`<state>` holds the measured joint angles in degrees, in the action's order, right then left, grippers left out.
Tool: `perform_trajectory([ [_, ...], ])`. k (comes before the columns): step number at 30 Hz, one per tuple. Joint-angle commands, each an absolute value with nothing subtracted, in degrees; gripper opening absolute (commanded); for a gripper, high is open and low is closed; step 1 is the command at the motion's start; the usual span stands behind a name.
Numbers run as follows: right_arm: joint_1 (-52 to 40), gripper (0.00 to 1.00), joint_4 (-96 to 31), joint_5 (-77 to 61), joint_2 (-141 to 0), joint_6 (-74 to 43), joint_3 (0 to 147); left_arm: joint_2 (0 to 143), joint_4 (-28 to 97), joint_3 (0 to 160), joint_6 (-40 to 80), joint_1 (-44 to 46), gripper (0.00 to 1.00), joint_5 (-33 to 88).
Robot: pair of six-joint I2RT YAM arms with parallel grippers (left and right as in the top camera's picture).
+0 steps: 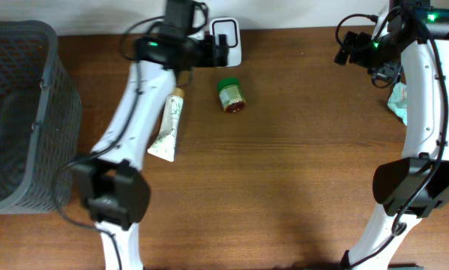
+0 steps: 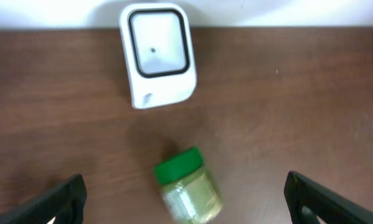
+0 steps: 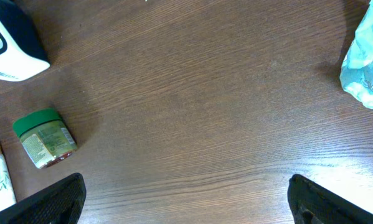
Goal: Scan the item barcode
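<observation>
A small jar with a green lid (image 1: 231, 95) lies on its side on the wooden table, just in front of the white barcode scanner (image 1: 234, 34) at the back edge. My left gripper (image 1: 215, 46) hovers open above the scanner's left side. In the left wrist view the jar (image 2: 187, 186) lies between and below the wide-apart fingers (image 2: 61, 200), and the scanner (image 2: 158, 53) is beyond it. My right gripper (image 1: 347, 46) is open at the back right over bare wood, with nothing between its fingers (image 3: 328, 200). Far left in its view are the jar (image 3: 44, 138) and scanner (image 3: 9, 46).
A white and green tube (image 1: 169, 127) lies left of the jar, partly under my left arm. A dark mesh basket (image 1: 18, 112) stands at the far left. A teal packet (image 1: 398, 101) lies at the right edge, beside my right arm.
</observation>
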<state>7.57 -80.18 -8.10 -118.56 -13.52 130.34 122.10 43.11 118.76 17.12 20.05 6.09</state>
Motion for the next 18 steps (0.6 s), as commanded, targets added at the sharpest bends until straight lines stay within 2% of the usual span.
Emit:
perform_trajectory([
  [1,7.5,0.99,-80.2,-8.6,-117.6,-13.9,131.1,128.7,42.6,119.5,36.7,23.5,0.99,0.6],
  [3,7.5,0.99,-80.2,-8.6,-117.6,-13.9,131.1,131.7,42.2,119.5,45.7,24.8,0.99,0.6],
  [9,7.5,0.99,-80.2,-8.6,-117.6,-13.9,131.1,135.8,41.6,119.2,47.8,28.4,0.99,-12.0],
  [14,7.5,0.99,-80.2,-8.6,-117.6,-13.9,131.1,139.8,41.1,119.2,48.8,28.8,1.0,-13.1],
  [16,7.5,0.99,-80.2,-8.6,-117.6,-13.9,131.1,141.3,41.1,119.2,48.8,28.8,0.89,-13.1],
  [18,7.5,0.99,-80.2,-8.6,-117.6,-13.9,131.1,142.1,41.2,119.2,48.8,28.8,0.67,-13.0],
])
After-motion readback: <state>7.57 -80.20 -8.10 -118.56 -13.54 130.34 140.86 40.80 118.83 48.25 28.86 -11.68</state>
